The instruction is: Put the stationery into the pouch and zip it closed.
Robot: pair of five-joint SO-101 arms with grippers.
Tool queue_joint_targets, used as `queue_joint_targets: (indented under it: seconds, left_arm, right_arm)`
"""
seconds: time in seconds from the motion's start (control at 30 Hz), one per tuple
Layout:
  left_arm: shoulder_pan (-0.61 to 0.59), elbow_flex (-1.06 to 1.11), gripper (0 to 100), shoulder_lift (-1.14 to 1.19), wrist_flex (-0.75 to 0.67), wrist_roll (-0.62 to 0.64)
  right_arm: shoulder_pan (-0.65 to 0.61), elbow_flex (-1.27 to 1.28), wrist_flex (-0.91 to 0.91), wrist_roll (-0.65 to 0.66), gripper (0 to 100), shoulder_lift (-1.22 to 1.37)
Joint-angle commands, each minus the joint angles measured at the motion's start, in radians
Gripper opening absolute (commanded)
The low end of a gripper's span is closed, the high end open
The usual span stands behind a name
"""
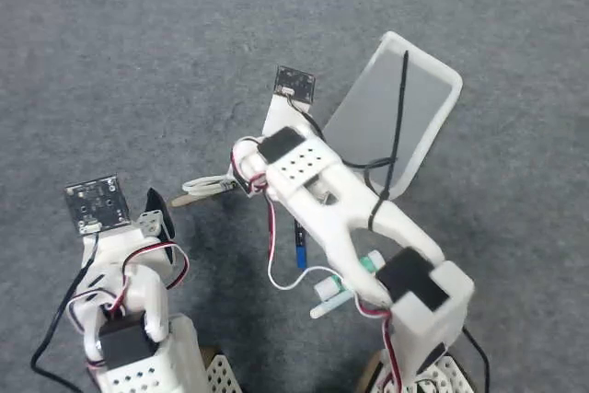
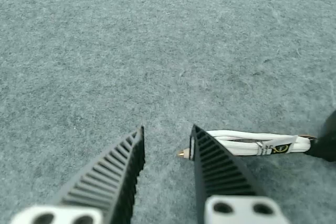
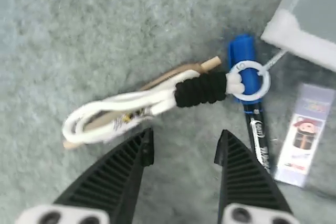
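translucent white pouch [image 1: 433,98], blue-capped pen [image 3: 254,119]

High view: blue pen [image 1: 300,248] mostly hidden under right arm [image 1: 340,200]. One side of pouch [image 1: 405,89] covered by arm and black cable [image 1: 398,108]. White and green thing [image 1: 342,290] half under arm, cannot tell what.

Right wrist view: pouch cut off at picture corner. Pen's lower end behind finger of right gripper [image 3: 186,133]. Wooden stick [image 3: 210,65] mostly under white cord [image 3: 121,109]. Drawing on small card [image 3: 303,137] blurry.

Left wrist view: cord's far end hidden by dark blurry shape [image 2: 326,142] at picture edge, cannot tell what.
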Motion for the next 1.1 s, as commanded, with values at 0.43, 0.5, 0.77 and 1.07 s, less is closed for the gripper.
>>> queue_joint_targets:
  seconds: [0.43, 0.5, 0.77, 1.07]
  left_arm:
    - [-0.003, -0.007, 14, -0.023, -0.032, -0.006]
    - [-0.005, -0.007, 14, -0.023, -0.032, -0.006]
    - [-0.005, -0.007, 14, -0.023, -0.032, -0.006]
    - [-0.005, -0.007, 14, -0.023, -0.032, -0.008]
  right_arm:
    - [0.071, -0.236, 0.007, -0.130, 19.5, 0.217]
    - [0.093, -0.245, 0.007, -0.132, 19.5, 0.225]
    - [0.110, -0.245, 0.022, -0.167, 19.5, 0.219]
    - [0.110, -0.239, 0.036, -0.167, 19.5, 0.170]
